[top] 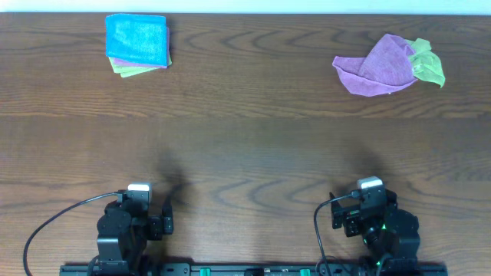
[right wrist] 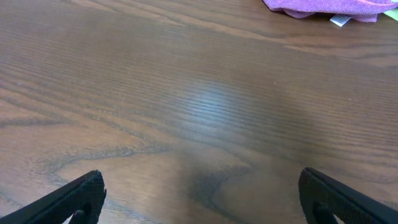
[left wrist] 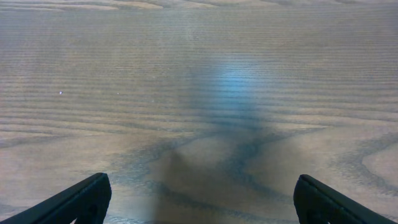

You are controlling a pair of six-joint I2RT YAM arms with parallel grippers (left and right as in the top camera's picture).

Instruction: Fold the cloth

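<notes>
Overhead: crumpled purple cloth lies long axis left-right.

The wood-grain table has a soft sheen; the crumpled purple cloth looks matt, finely napped.

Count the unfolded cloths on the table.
2: a crumpled purple cloth at the far right, and a green cloth bunched against its right edge. Others may hide underneath.
</notes>
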